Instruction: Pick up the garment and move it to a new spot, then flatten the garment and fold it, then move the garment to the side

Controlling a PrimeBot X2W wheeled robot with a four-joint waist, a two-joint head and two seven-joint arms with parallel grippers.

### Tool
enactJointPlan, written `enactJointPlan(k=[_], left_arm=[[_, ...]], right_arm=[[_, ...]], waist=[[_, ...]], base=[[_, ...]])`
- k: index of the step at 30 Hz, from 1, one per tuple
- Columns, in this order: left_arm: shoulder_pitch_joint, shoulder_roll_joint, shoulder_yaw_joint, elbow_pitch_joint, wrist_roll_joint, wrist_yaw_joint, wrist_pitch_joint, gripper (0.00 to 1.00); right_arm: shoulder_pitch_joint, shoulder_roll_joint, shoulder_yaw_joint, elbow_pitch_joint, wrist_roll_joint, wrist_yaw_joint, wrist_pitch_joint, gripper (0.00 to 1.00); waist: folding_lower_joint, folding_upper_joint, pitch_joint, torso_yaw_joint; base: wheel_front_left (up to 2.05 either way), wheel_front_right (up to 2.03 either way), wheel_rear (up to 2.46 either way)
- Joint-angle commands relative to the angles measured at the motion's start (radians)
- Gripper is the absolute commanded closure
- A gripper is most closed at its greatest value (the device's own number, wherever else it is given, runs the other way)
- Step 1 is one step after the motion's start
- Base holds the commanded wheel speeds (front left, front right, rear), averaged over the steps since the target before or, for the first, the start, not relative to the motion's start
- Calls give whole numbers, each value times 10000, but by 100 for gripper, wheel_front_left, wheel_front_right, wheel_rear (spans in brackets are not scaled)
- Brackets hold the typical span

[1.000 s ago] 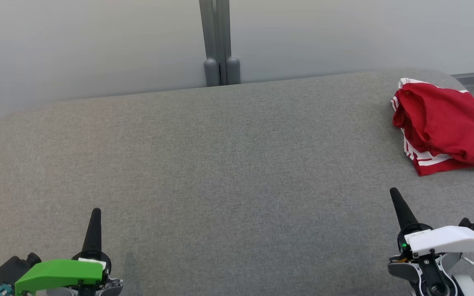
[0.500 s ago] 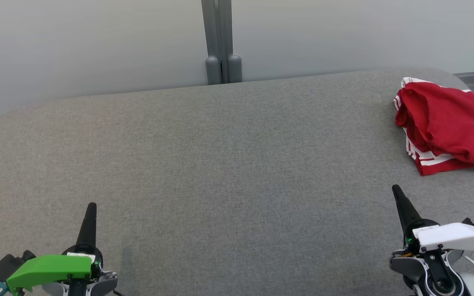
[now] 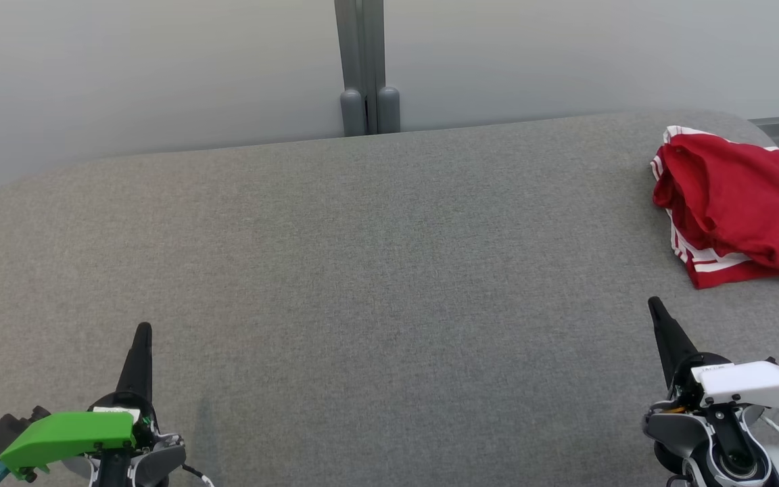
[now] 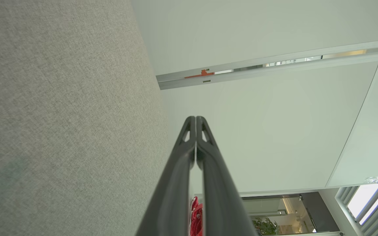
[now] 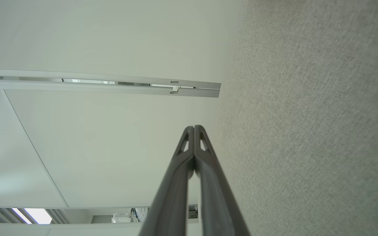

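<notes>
The garment (image 3: 734, 203), red with white stripes, lies crumpled at the far right of the grey table (image 3: 376, 270), partly cut by the view's edge. A sliver of the garment (image 4: 196, 218) also peeks between my left fingers in the left wrist view. My left gripper (image 3: 143, 329) is shut at the lower left, far from the cloth. At the lower right, my right gripper (image 3: 652, 302) is shut too, a short way in front of the garment and apart from it. Both wrist views show the fingers pressed together, left gripper (image 4: 196, 118), right gripper (image 5: 194, 127), holding nothing.
A pale wall with a grey post (image 3: 369, 67) runs behind the table's far edge. The table's rounded corners fall away at far left and far right. Wide bare felt spreads across the middle.
The whole head view has drifted slightly, so the camera moved. Both grippers sit a little higher and further out in the frame. The garment lies as before.
</notes>
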Motion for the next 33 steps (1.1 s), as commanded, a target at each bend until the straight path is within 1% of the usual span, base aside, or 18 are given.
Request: enactJointPlan(k=[1, 16, 33], left_arm=[[-211, 41, 87, 14, -235, -76, 71, 100], [-455, 7, 323, 199, -1186, -205, 377, 100], [-446, -62, 394, 196, -1070, -201, 431, 100]], right_arm=[[-119, 0, -69, 21, 223, 4, 77, 100], [-240, 82, -309, 120, 1165, 4, 364, 100], [-223, 128, -367, 121, 1066, 4, 414, 100]], waist=[[0, 0, 7, 7], [0, 0, 68, 64], [0, 0, 69, 65]], base=[[0, 0, 0], [0, 0, 0], [0, 0, 0]])
